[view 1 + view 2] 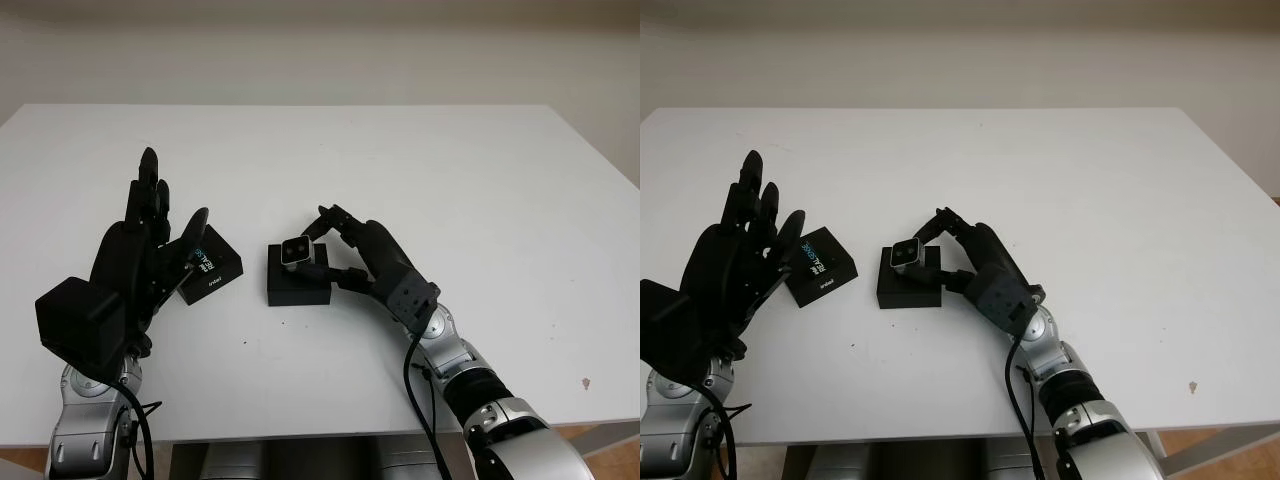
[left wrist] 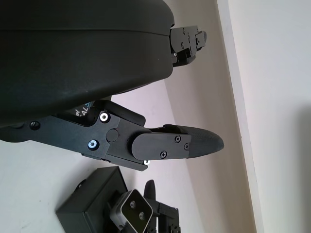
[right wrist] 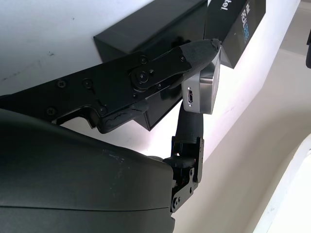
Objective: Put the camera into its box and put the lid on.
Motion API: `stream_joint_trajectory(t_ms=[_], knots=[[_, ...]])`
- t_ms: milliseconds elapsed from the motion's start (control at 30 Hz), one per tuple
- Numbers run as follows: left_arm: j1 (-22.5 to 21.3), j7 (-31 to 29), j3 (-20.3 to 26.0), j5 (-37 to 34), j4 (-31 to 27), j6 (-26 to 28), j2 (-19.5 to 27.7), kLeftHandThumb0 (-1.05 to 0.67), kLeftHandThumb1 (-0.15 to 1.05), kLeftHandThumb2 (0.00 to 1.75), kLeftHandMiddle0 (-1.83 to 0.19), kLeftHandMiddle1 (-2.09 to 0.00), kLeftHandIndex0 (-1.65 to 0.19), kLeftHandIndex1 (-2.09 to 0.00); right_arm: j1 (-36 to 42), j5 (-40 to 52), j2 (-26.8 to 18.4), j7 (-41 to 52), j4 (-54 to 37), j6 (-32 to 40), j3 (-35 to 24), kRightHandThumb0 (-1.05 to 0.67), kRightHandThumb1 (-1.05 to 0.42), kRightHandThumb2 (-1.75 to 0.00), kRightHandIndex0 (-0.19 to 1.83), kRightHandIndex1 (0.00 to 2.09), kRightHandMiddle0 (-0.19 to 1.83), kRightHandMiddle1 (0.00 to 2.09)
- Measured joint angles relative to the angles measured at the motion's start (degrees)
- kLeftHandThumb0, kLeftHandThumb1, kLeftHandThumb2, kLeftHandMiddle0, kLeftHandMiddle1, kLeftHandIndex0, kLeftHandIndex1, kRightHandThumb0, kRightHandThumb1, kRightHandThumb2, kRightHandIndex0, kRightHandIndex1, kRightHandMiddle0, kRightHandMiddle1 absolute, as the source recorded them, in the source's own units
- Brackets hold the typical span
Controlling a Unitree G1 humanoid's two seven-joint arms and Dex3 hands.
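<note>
The fingers [image 3: 194,56] of the right hand [image 1: 365,262] are closed on the camera [image 1: 297,251], a small silver body with two dark lenses on its face. One finger is pressed against the camera's upper edge and another crosses below it; in the right wrist view a small port is seen on the camera's side, and part of that side is covered by the fingertip. The camera is held at the top of the box [image 1: 298,277], a black rectangular base standing near the middle of the tabletop [image 1: 450,180]. Whether the camera is touching the box's interior or is held just above it cannot be determined, since the contact line is hidden by the fingers and by the box wall.

The left hand [image 1: 140,262] is open and empty, raised above the left part of the tabletop. The lid [image 1: 210,265], a black piece with white and blue lettering, is lying flat just beside that hand and left of the box, apart from it. The lid's left side is partly hidden behind the left hand, and the lettering is partly cut off and cannot be read in full.

The tabletop is white, with a few small dark specks near its front edge.
</note>
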Motion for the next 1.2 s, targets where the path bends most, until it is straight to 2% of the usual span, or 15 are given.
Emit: stream_joint_trajectory(t_ms=[867, 933, 1067, 1100, 1200], knots=[[0.56, -0.27, 0.00, -0.83, 0.00, -0.05, -0.01, -0.61, 1.05, 0.37, 0.13, -0.05, 0.16, -0.05, -1.89, -2.01, 1.52, -2.69, 3.91, -0.09, 1.00, -0.52, -1.03, -0.05, 0.22, 0.05, 0.39, 1.56], [0.56, -0.27, 0.00, -0.83, 0.00, -0.05, -0.01, -0.60, 1.05, 0.37, 0.13, -0.05, 0.16, -0.05, -1.90, -2.12, 1.51, -2.51, 3.90, -0.10, 1.27, -0.55, -1.00, -0.05, 0.16, 0.03, 0.25, 1.42], [0.57, -0.21, -0.01, -0.72, 0.00, -0.08, -0.01, -0.61, 1.05, 0.38, 0.13, -0.05, 0.16, -0.05, -2.65, -4.82, 0.33, -1.46, 3.67, -0.54, 3.19, -0.66, -0.96, -0.05, -0.04, 0.03, 0.08, 0.70], [0.58, -0.21, -0.01, -0.74, 0.00, -0.08, -0.02, -0.61, 1.05, 0.38, 0.13, -0.05, 0.16, -0.05, -2.85, -5.60, -0.14, -1.43, 3.61, -0.87, 3.80, -0.69, -0.95, -0.05, -0.08, 0.03, 0.06, 0.58], [0.58, -0.24, 0.00, -1.03, 0.00, -0.08, -0.02, -0.61, 1.05, 0.38, 0.13, -0.05, 0.16, -0.05, -2.90, -6.90, -1.16, -1.52, 3.20, -1.65, 4.79, -0.73, -0.94, -0.05, -0.15, 0.02, 0.04, 0.41]])
